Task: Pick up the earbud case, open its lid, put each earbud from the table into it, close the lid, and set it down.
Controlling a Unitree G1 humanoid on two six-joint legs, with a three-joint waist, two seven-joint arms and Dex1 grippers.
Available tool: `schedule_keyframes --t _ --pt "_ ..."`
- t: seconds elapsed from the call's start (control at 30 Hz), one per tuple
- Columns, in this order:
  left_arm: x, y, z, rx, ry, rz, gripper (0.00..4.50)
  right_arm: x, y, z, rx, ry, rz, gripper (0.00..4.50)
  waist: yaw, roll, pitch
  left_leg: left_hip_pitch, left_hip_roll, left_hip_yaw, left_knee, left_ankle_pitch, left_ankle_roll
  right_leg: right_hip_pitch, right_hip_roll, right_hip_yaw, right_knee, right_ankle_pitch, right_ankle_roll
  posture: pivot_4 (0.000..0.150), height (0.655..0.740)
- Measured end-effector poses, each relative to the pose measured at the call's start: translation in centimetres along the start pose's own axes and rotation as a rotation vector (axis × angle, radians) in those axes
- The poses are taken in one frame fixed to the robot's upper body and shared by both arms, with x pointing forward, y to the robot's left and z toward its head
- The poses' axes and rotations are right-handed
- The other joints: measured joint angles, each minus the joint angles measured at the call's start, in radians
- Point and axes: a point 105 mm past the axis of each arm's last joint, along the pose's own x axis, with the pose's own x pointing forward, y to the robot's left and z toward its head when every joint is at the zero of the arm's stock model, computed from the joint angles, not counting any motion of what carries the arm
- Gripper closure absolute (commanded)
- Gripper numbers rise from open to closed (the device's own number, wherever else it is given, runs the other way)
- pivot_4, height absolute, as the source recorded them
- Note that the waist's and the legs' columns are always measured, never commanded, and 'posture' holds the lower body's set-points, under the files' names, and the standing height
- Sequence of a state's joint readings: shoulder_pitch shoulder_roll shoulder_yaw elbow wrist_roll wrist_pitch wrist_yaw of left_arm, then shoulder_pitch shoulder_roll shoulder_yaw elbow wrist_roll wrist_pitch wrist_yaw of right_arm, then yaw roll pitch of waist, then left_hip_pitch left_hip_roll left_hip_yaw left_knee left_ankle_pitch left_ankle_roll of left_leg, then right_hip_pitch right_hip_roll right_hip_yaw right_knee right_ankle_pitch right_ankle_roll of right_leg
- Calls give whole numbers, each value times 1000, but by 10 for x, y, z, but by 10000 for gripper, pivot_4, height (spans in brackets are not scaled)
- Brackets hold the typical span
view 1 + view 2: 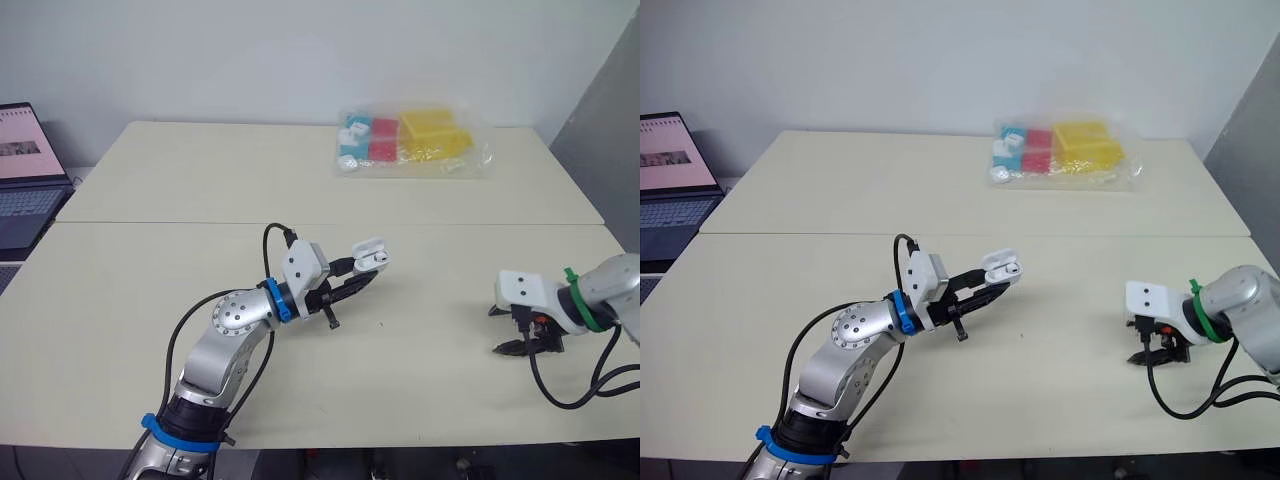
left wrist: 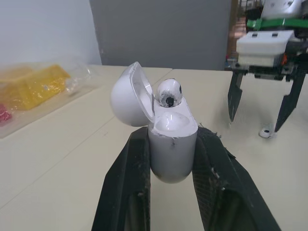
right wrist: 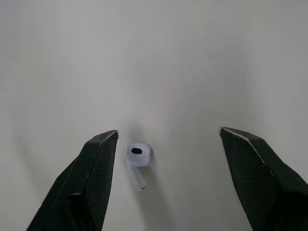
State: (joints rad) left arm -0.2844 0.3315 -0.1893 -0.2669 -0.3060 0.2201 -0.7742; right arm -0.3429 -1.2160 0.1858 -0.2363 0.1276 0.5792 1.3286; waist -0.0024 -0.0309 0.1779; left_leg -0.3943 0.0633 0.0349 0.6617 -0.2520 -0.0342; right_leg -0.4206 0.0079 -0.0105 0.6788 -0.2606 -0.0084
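Note:
My left gripper is shut on the white earbud case, held above the middle of the table with its lid swung open. One earbud sits in the case, its head sticking out of the top. At the right of the table my right gripper stands open, pointing down over the cream tabletop. A second white earbud lies on the table between its fingers, close to one fingertip and not touching either. From the left wrist view, that open gripper straddles this earbud.
A clear plastic bag with yellow, red and blue pieces lies at the back of the table. An open laptop stands off the table's left side. A seam runs across the tabletop between two joined tables.

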Motion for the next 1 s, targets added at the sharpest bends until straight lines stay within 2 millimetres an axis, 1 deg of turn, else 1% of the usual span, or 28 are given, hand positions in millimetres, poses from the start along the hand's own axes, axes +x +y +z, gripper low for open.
schedule_keyframes --t 0.2,0.33,0.43,0.57,0.73,1.0 --pt "-3 -1 -5 -7 19 24 37074 -5 7 1 -22 107 -56 8941 0 0 0 0 0 0 0 0 0 0 -1 1 0 0 0 1500 7354" --pt "-4 -2 -8 -7 26 29 37074 5 13 -7 -62 203 -45 8941 0 0 0 0 0 0 0 0 0 0 -1 0 0 0 0 1500 7354" --pt "-2 -2 -7 -1 22 29 37074 9 13 -11 -92 249 -42 8941 -1 0 0 0 0 0 0 0 0 -1 -1 1 0 0 0 1500 7354" --pt "2 -6 -9 -4 20 20 37074 12 14 -11 -120 271 -24 8941 0 0 0 0 0 0 0 0 0 -1 -1 1 0 0 0 1500 7354" --pt "4 -9 -8 7 12 11 37074 21 15 -9 -137 276 -1 8941 0 0 0 0 0 0 0 0 0 0 -1 0 0 0 0 1500 7354" --pt "6 -9 -8 12 8 8 37074 24 15 -12 -132 292 8 8941 0 0 0 0 0 0 0 0 0 0 -1 0 0 0 0 1500 7354"
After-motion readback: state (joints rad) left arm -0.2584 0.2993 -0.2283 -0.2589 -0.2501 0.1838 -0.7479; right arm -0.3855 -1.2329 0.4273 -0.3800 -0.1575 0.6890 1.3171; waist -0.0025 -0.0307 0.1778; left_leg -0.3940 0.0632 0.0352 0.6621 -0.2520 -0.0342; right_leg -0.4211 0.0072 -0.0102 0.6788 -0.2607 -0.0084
